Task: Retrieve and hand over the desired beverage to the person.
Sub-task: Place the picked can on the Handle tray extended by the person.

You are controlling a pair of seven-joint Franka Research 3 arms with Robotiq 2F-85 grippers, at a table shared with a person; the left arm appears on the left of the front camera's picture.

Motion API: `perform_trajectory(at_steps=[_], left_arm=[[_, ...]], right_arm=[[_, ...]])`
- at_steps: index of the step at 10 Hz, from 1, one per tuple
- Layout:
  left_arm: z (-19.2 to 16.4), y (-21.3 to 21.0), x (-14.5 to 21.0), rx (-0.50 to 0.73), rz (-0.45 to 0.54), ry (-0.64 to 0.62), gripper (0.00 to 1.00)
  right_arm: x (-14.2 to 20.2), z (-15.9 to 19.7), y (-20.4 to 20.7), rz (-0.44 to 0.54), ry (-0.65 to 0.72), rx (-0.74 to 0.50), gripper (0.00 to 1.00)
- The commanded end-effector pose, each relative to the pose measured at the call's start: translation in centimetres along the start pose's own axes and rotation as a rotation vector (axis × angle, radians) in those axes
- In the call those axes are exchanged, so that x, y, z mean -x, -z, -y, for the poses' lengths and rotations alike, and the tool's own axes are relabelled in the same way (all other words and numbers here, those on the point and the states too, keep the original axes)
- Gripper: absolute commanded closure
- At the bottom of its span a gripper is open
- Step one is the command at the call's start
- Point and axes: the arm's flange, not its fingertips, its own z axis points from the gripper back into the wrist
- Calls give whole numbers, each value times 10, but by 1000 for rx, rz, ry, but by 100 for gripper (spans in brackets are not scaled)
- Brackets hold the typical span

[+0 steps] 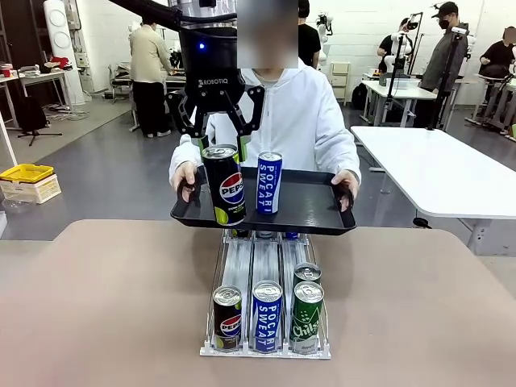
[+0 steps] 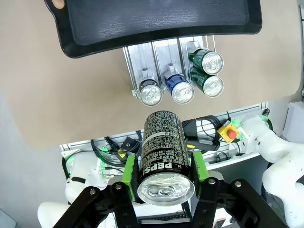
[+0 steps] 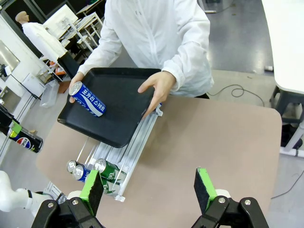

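My left gripper (image 1: pixel 222 151) is shut on a black Pepsi can (image 1: pixel 224 187), held upright in the air just on my side of the black tray (image 1: pixel 314 211). In the left wrist view the green pads (image 2: pixel 128 166) clamp the Pepsi can (image 2: pixel 164 152) on both sides, with the tray (image 2: pixel 161 21) beyond it. The person (image 1: pixel 298 121), in a white hooded jacket, holds the tray with both hands. A blue Pocari Sweat can (image 1: pixel 268 183) stands on it. My right gripper (image 3: pixel 148 192) is open and holds nothing, high above the table.
A clear can rack (image 1: pixel 266 348) sits mid-table under the tray, holding a Pepsi can (image 1: pixel 227 318), a Pocari can (image 1: pixel 267 314) and two green cans (image 1: pixel 306 316). A white table (image 1: pixel 435 173) stands at the right. Brown tabletop (image 1: pixel 105 298) lies bare on both sides.
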Motion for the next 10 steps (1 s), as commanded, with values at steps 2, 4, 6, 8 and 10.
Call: perform_trajectory(at_steps=[2,4,6,8,10], left_arm=[[-10,-3,-40,-13,50,43,44],[-22,-5,-80,-21,56,26,44],[-34,-3,-111,-6,61,8,44],[-48,5,-138,15,77,-13,44],[-55,17,-153,8,93,-5,44]], right_arm=[[-1,2,3,6,-2,-31,0],[-1,2,3,6,-2,-31,0],[-1,2,3,6,-2,-31,0],[-1,2,3,6,-2,-31,0],[-1,2,3,6,-2,-31,0]])
